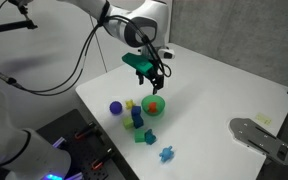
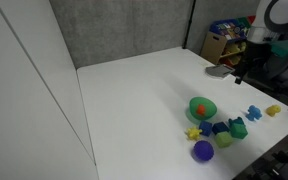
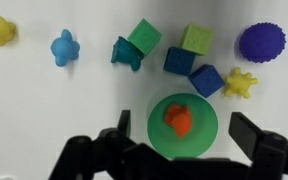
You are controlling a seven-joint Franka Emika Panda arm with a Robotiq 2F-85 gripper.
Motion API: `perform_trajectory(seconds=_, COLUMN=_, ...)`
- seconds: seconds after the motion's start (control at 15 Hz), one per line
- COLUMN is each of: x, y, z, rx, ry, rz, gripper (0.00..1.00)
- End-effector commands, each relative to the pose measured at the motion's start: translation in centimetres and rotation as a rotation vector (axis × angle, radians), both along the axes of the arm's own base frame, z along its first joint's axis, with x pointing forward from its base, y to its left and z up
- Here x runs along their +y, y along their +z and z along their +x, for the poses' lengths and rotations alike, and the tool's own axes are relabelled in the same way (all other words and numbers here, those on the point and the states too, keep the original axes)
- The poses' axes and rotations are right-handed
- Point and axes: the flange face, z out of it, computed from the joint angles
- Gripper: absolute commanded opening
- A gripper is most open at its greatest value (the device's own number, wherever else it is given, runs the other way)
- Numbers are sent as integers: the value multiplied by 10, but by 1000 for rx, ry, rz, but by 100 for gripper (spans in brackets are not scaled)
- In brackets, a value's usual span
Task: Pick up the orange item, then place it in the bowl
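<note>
Orange item (image 3: 180, 119) sits inside the green bowl (image 3: 208, 135) — task looks done; nothing left but backing off, I'd judge. Gripper (image 1: 150, 74) hangs above the bowl; fingers (image 3: 254, 138) spread wide, holding nothing. Wrist view count — one bowl; one orange item; two green blocks (image 3: 144, 37); two blue blocks (image 3: 206, 80); one purple ball (image 3: 261, 42); two yellow pieces (image 3: 241, 84); one light-blue figure (image 3: 64, 47); one teal piece (image 3: 127, 55).
</note>
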Motion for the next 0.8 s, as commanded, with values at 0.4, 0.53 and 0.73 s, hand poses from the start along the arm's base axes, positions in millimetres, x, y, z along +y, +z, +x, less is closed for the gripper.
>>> perform_trajectory(seconds=0.4, x=-32, y=135, z=-57, rx=-138, ry=-89, rz=-26, gripper=100)
perform_trajectory(seconds=0.53, x=-34, y=160, z=-67, rx=-170, ry=-113, rz=-27, gripper=100)
perform_trajectory(seconds=0.73, x=-33, y=181, z=-76, rx=-191, ry=-127, rz=-31, gripper=100)
